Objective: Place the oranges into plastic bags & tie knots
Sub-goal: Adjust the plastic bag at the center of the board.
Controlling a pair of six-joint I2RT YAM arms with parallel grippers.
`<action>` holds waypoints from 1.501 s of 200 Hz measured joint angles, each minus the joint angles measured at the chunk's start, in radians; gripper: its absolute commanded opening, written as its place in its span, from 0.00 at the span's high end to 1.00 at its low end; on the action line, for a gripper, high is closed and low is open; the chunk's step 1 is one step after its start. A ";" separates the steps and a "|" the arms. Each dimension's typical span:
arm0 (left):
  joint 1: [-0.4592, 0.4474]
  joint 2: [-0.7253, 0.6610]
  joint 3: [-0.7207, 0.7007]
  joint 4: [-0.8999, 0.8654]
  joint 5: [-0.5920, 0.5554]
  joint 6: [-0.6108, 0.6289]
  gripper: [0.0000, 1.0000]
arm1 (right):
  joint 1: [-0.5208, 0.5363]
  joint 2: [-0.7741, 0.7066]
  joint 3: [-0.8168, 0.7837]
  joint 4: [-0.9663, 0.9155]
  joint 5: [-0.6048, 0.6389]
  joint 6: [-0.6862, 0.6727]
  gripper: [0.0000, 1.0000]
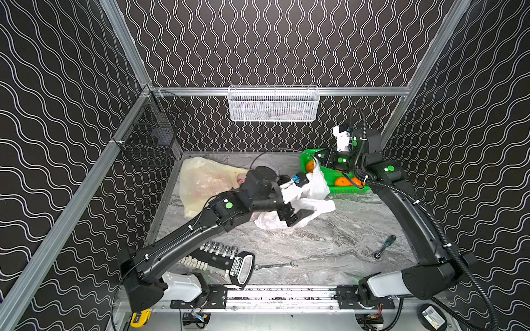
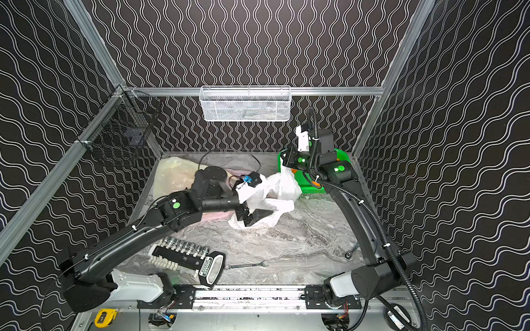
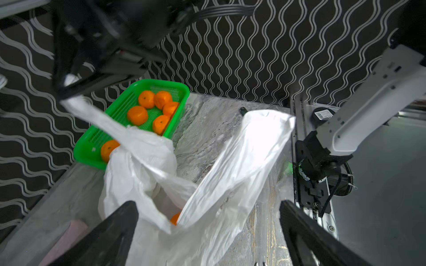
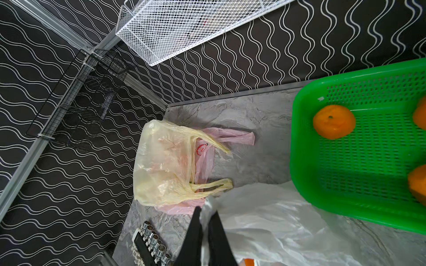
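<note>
While the right claw [image 4: 205,216] pinches the white bag [image 3: 143,161], the left claw [image 3: 208,205] gapes empty — one orange [image 3: 175,218] half hidden inside.

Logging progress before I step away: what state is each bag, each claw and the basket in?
White bag: untied, mouth open, an orange inside.
Yellow bag: lying flat, untied.
Pink bag: flat, partly under the yellow bag, untied.
Basket: six oranges showing.
Left claw: open.
Right claw: shut on a white bag handle.

No text legible; socket rack label [image 1: 237,266] blurred.
</note>
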 measured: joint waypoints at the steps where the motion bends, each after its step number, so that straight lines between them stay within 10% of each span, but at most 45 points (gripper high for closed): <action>1: -0.002 0.001 0.001 0.000 0.000 0.001 0.01 | 0.000 0.000 0.000 0.000 0.000 0.000 0.91; 88: -0.122 0.102 0.018 0.042 -0.166 0.124 0.04 | -0.009 -0.003 -0.013 0.002 -0.028 0.013 0.92; 154: -0.130 0.102 -0.045 0.138 -0.356 0.149 0.65 | -0.011 -0.038 -0.027 0.002 0.021 0.013 0.94; 181: -0.122 0.070 -0.061 0.161 -0.377 0.153 0.72 | -0.011 -0.078 -0.022 -0.001 0.061 -0.004 0.94; 300: 0.315 0.071 0.068 0.151 -0.032 0.030 1.00 | 0.078 -0.199 0.031 -0.008 -0.005 -0.220 0.83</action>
